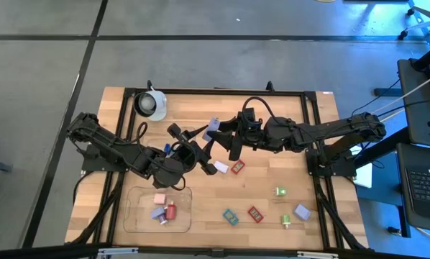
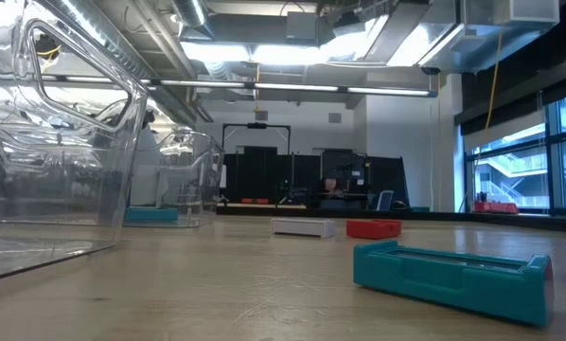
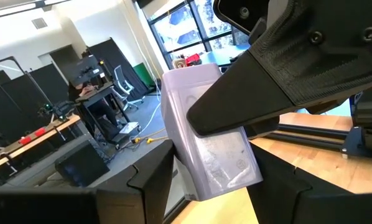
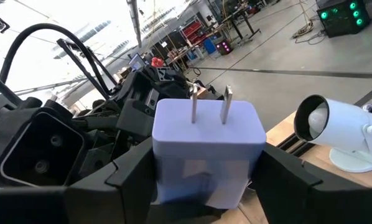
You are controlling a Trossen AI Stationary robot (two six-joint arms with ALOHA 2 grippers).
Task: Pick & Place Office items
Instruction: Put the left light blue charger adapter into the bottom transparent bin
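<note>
The wooden slatted counter (image 1: pixel 272 115) fills the middle of the high view, and the two dark arms meet just above its centre. At seven o'clock lies a clear shallow plastic tray (image 1: pixel 137 216), already holding a pink, a lavender and a red piece, so it looks like the drop-off spot. At eleven o'clock stands a white round cup-like camera object (image 1: pixel 151 104), apart from the work.

The right end effector (image 4: pixel 204 177) comes in from three o'clock and pinches a lavender blocky plug adapter with two metal prongs (image 4: pixel 206 149), lifted clear of the counter at about twelve o'clock of centre. The left end effector (image 3: pixel 208 180), reaching from nine o'clock, has its fingers on either side of the same adapter. Both appear to touch it, likely a hand-over toward the arm nearer the tray; which one bears the weight I cannot tell.

The other small pieces lie loose: a white piece (image 1: pixel 221 167) and a red piece (image 1: pixel 237 167) near centre, then a teal piece (image 1: pixel 231 216), another red piece (image 1: pixel 255 214), two green pieces (image 1: pixel 280 191) and a lavender piece (image 1: pixel 302 211) between five and four o'clock.
</note>
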